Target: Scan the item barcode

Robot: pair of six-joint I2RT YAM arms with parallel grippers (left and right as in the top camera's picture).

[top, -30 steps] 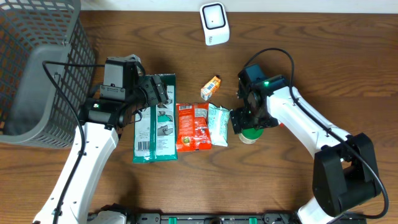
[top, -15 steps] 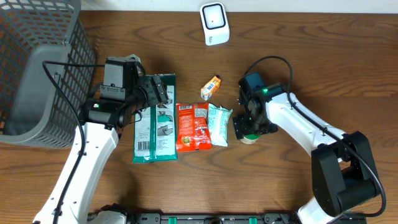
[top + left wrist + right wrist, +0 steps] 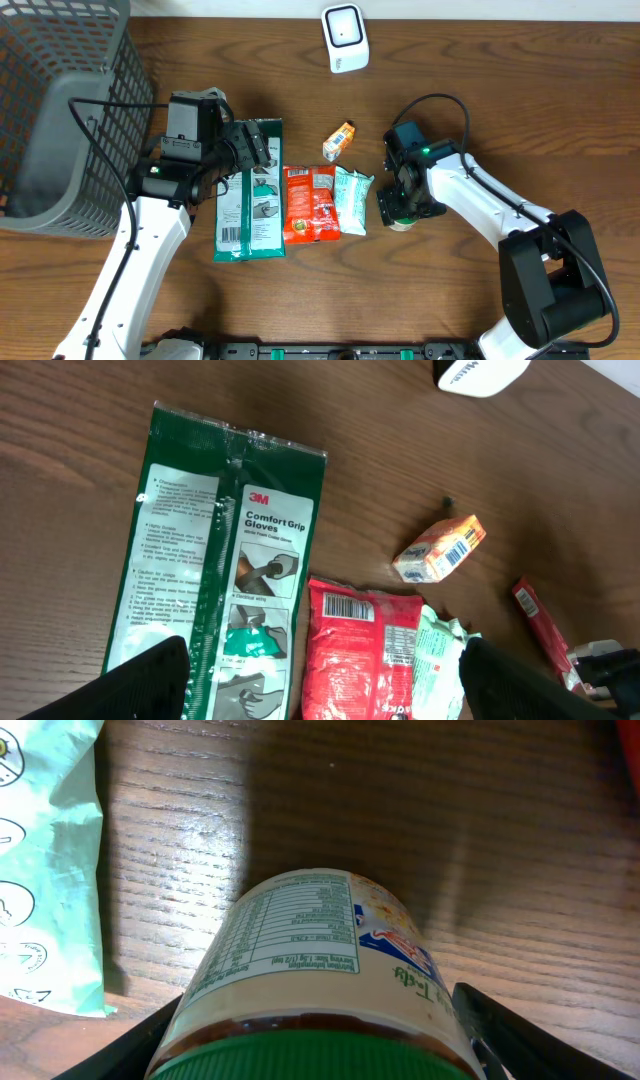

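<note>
1. R gripper (image 3: 318, 1008): fingers (image 3: 520, 1040) spread, one each side of jar (image 3: 310, 935); can't tell if they press it.
2. L gripper (image 3: 325, 650): fingers spread, empty.
3. Red packet (image 3: 362, 660) under gap btwn L fingers; glove pack (image 3: 210, 560) ahead of one finger.

1 top-down, 2 close wrist views
</note>
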